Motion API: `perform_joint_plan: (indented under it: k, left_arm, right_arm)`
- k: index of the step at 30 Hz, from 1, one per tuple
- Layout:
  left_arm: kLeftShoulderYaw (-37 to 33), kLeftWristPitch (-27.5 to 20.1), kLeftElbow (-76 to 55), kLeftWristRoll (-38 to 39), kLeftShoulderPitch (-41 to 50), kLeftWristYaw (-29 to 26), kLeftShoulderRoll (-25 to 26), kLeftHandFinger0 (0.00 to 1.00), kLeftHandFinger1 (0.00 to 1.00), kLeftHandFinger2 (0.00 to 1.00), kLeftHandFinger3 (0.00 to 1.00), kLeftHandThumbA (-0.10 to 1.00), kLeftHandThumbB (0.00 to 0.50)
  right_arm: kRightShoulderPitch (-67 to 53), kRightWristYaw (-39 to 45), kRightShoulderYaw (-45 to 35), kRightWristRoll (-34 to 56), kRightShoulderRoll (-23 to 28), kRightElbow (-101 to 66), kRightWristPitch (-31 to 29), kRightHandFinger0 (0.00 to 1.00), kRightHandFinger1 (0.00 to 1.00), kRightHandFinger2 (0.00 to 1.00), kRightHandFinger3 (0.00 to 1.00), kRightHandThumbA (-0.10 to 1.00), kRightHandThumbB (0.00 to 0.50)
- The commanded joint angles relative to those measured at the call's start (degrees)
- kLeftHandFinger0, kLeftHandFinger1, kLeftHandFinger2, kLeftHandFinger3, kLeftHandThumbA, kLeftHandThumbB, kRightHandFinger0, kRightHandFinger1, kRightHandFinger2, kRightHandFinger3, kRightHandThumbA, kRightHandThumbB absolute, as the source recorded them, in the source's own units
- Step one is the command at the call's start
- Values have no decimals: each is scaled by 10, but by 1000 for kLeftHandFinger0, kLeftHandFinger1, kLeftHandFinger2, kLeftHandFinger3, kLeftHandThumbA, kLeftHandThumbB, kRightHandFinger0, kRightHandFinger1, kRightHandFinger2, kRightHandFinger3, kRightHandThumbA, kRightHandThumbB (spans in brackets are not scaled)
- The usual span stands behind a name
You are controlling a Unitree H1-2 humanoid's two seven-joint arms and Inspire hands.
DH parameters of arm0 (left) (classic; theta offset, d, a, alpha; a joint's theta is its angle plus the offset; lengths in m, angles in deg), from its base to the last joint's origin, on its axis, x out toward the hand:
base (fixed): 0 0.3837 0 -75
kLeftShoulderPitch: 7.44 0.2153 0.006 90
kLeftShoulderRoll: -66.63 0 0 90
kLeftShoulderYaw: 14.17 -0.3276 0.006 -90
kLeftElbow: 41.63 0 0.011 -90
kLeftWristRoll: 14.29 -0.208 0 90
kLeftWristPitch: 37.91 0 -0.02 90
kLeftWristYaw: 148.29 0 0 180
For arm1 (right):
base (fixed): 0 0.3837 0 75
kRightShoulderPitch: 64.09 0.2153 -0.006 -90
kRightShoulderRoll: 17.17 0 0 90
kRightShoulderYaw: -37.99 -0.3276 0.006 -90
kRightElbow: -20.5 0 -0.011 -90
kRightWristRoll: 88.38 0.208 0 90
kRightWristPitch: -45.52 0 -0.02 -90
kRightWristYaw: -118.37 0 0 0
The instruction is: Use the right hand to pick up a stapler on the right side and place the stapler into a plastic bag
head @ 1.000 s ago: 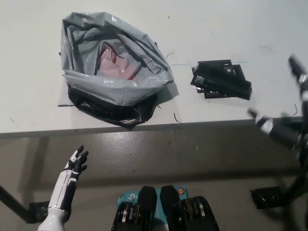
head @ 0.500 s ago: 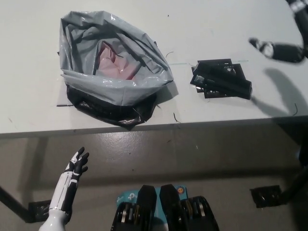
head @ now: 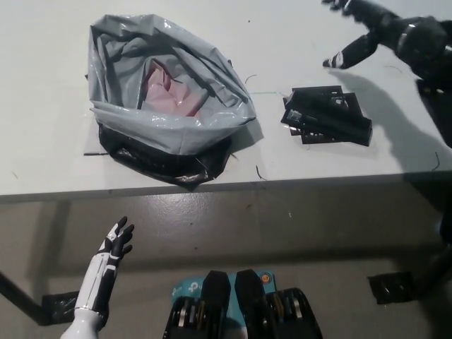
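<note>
Right hand (head: 395,35) hovers up past the stapler (head: 326,116), fingers spread wide, holding nothing. Stapler's lying on the worktop (head: 42,155) right of the bag (head: 166,99), untouched, so pretty much nothing's done yet: grab and drop both to go. Left hand (head: 116,240) hangs low, open.

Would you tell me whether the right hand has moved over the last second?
Yes. The right hand has swung from the front edge of the table to the far side of the stapler.

Shows black right hand (head: 395,35) spread and empty over the table's (head: 42,141) far right corner, apart from stapler (head: 326,116). Shows open plastic bag (head: 127,49) left of stapler, white left hand (head: 116,241) open below front edge.
</note>
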Motion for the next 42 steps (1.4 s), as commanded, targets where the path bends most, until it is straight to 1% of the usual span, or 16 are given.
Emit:
perform_joint_plan:
  k: [1,5,9,13,17,22,28,31,34,36,37,38,39,40,41,42]
  left_arm:
    - [-4,-31,-27,8,0,9,2,1000,1000,1000,1000,1000,495]
    - [-5,-27,-28,6,-2,11,2,1000,1000,1000,1000,1000,488]
    - [-5,-25,-35,4,-1,11,1,1000,1000,1000,1000,1000,495]
    - [-5,-31,-36,0,0,10,2,1000,1000,1000,1000,1000,481]
    - [-5,-35,-35,1,0,12,0,1000,1000,1000,1000,1000,488]
    - [-5,-36,-36,-4,1,10,-2,1000,1000,1000,1000,1000,498]
    - [-4,-40,-34,-2,2,11,-1,1000,1000,1000,1000,1000,496]
    - [-5,-42,-33,0,3,12,-2,1000,1000,1000,1000,1000,486]
    - [-6,-40,-33,-1,4,12,-3,1000,1000,1000,1000,1000,489]
    - [-7,-38,-35,-7,5,10,-3,1000,1000,1000,1000,1000,485]
    - [-7,-38,-35,-8,5,10,-3,1000,1000,1000,1000,1000,487]
    - [-7,-38,-35,-8,5,9,-3,1000,1000,1000,1000,1000,487]
    - [-7,-37,-36,-7,5,10,-3,995,1000,1000,1000,1000,492]
    - [-6,-36,-36,-8,4,9,-2,975,1000,1000,1000,1000,492]
    - [-6,-36,-36,-10,3,8,-2,971,1000,1000,1000,1000,490]
    - [-6,-34,-36,-9,2,9,-2,966,1000,1000,1000,996,491]
  right_arm:
    - [65,35,24,-27,-24,72,24,1000,1000,1000,1000,747,455]
    - [60,32,34,-27,-39,123,-11,1000,1000,1000,1000,832,499]
    - [51,33,65,-51,-47,143,-17,1000,1000,1000,1000,939,492]
    - [35,20,47,-30,-57,167,-11,1000,1000,1000,1000,845,465]
    - [27,0,53,-42,-66,199,-20,1000,1000,1000,1000,868,500]
    - [18,-8,66,-57,-71,215,-23,1000,1000,1000,1000,876,483]
    - [4,-44,61,-62,-87,244,-22,1000,1000,1000,1000,765,500]
    - [-3,-60,66,-71,-87,243,-34,1000,1000,1000,1000,813,482]
    - [-13,-123,40,-58,-92,257,-54,1000,1000,1000,1000,711,444]
    - [-24,-200,25,-56,-92,264,-97,1000,1000,1000,1000,653,358]
    - [-28,-233,20,-58,-92,262,-107,922,953,939,1000,575,296]
    - [-31,-258,16,-60,-92,262,-113,922,953,939,1000,575,296]
    - [-35,-286,9,-60,-92,256,-125,556,633,707,901,474,274]
    - [-41,-320,-7,-51,-91,247,-143,70,167,330,485,329,222]
    - [-44,-339,-18,-45,-92,244,-154,14,108,280,420,305,214]
    - [-44,-349,-27,-39,-92,242,-162,1,113,324,384,262,194]
